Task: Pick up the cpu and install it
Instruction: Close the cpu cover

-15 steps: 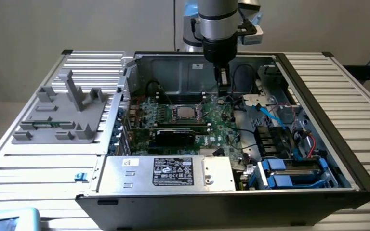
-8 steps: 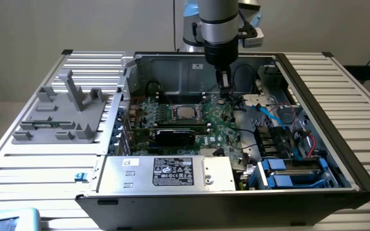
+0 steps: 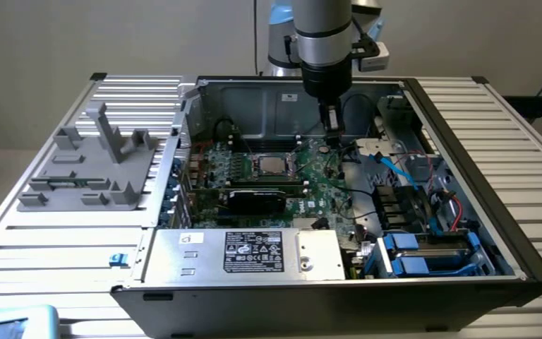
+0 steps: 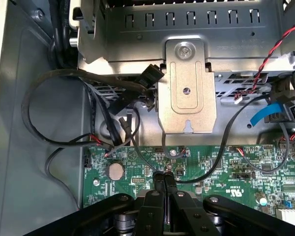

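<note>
Cpu (image 3: 271, 164) sits in socket (image 3: 250, 167), mid-motherboard (image 3: 320, 185); looks placed. Gripper (image 3: 334, 140) fingers pressed together, empty, low over board near case (image 3: 252, 106) back wall. Latching: cannot tell.

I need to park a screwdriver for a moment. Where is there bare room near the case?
Bare ribbed table lies on the exterior view's right of the case, and in front of the grey fixture on that view's left. Inside is crowded: cables, board, cpu, and the shut pincer.
</note>
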`<state>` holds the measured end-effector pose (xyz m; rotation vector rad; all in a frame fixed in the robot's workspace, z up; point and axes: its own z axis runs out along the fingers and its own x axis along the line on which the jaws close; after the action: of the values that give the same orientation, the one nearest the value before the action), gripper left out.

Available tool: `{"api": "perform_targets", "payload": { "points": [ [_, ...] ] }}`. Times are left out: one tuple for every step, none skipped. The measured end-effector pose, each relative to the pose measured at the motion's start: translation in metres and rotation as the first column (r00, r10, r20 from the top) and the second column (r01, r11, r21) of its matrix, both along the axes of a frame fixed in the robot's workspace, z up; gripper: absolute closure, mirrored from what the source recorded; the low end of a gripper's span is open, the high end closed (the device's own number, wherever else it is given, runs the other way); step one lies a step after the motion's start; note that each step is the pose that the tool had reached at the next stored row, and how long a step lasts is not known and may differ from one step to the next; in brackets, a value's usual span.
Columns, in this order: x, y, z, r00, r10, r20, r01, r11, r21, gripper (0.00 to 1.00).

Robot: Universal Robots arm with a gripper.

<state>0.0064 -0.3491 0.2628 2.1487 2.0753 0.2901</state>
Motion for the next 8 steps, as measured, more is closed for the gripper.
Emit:
{"api": "perform_targets", "payload": {
  "points": [
    [0.0001,0.0,-0.0001,1.0,0.0,0.0001,0.0,1.0,0.0004,0.89],
    [0.0001,0.0,-0.0007,1.0,0.0,0.0008,0.0,1.0,0.0058,0.89],
    [0.0001,0.0,-0.0013,1.0,0.0,0.002,0.0,0.9999,0.0131,0.89],
    [0.0,0.0,-0.002,1.0,0.0,0.0041,0.0,0.9998,0.0193,0.89],
    [0.0,0.0,-0.0028,1.0,0.0,0.0063,0.0,0.9997,0.0232,0.89],
    [0.0,0.0,-0.0042,1.0,0.0,0.0077,0.0,0.9997,0.0244,0.89],
    [-0.0002,-0.0001,-0.006,1.0,0.0,0.0083,0.0,0.9997,0.0243,0.89],
    [-0.0003,0.0,-0.0079,1.0,0.0,0.0084,0.0,0.9997,0.0243,0.89]
  ]
}}
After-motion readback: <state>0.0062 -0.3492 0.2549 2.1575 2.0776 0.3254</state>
